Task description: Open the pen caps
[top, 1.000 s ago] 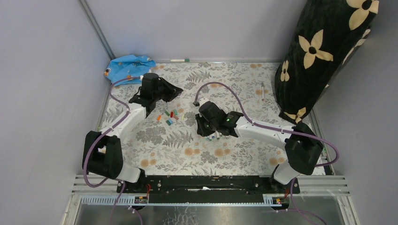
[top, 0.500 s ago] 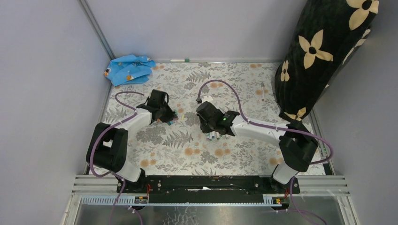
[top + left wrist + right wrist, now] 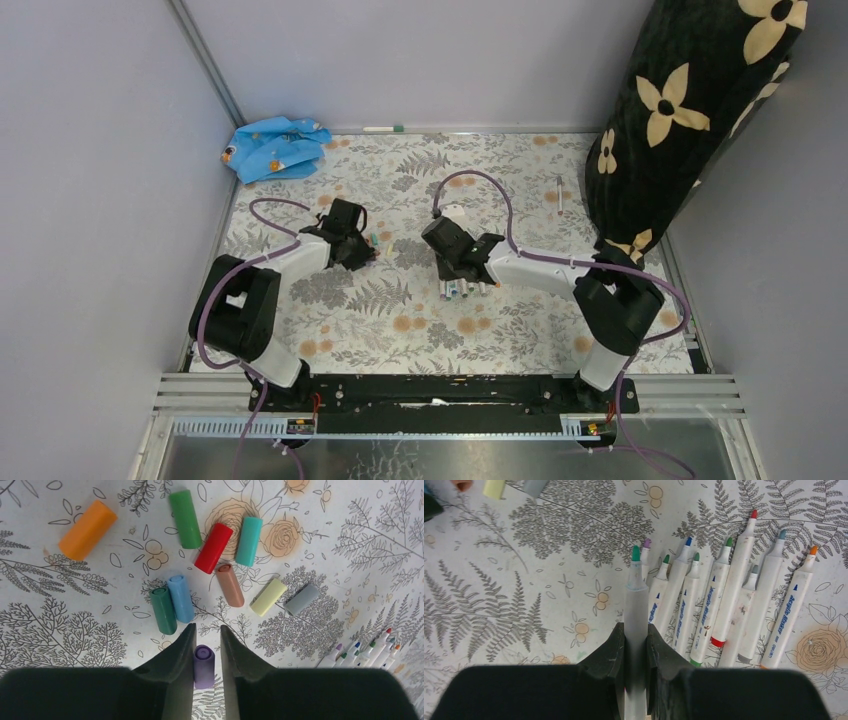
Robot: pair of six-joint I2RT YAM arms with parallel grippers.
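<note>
Several pen caps lie loose on the flowered table cover in the left wrist view: orange [image 3: 88, 529], green [image 3: 185, 512], red [image 3: 214, 548], teal [image 3: 248, 541], brown [image 3: 230, 585], blue [image 3: 180, 599] and others. My left gripper [image 3: 208, 628] [image 3: 362, 250] is low over them. Its jaws stand slightly apart around a purple cap [image 3: 204, 666], which lies on the table against the left finger with a gap to the right one. My right gripper [image 3: 636, 627] [image 3: 462, 275] is shut on a white pen with a bare green tip [image 3: 636, 595]. Beside it several uncapped pens [image 3: 724, 600] [image 3: 462, 291] lie in a row.
A blue cloth [image 3: 275, 146] lies at the back left corner. A tall black bag with cream flowers [image 3: 690, 120] stands at the back right. One capped pen [image 3: 382, 129] rests against the back wall and another [image 3: 559, 194] lies near the bag. Grey walls close in three sides.
My left arm has swung from the back toward me and down onto the cap pile, and its jaws have parted a little around the purple cap. The right arm shifted slightly, still holding its pen.
</note>
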